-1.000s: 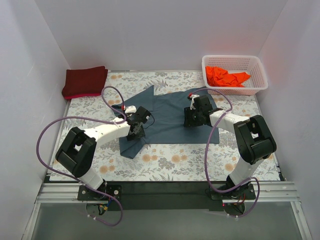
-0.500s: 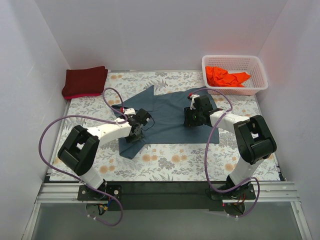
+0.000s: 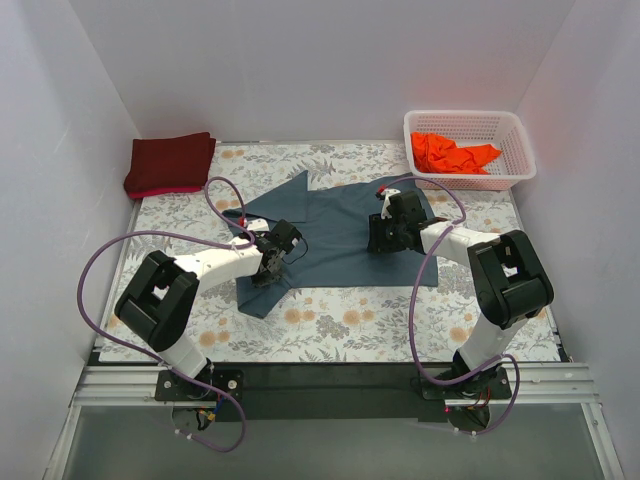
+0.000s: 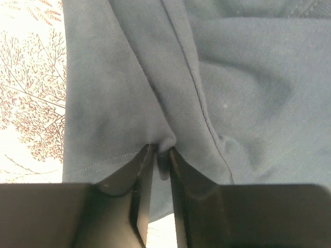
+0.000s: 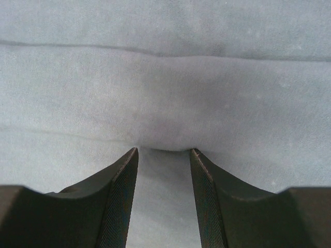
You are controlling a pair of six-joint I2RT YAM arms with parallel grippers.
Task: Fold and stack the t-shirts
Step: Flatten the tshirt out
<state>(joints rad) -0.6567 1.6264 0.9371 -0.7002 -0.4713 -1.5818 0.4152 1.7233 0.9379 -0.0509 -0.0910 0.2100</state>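
Left wrist view: left gripper [image 4: 158, 157], jaws narrowed, pinches a raised ridge of the blue-grey t-shirt [image 4: 243, 82], which lies spread left of the basket [image 3: 465, 115]. Right gripper [image 5: 164, 155] stands half-wide, pressing cloth. Risk: the thin pinch slips or catches only one layer, spoiling the fold.

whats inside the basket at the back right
A crumpled orange t-shirt lies in the basket. Anything beneath it is covered and cannot be seen.

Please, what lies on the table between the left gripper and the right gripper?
Only the blue-grey t-shirt: its cloth covers the whole stretch from the left gripper to the right gripper. This shows in the top view.
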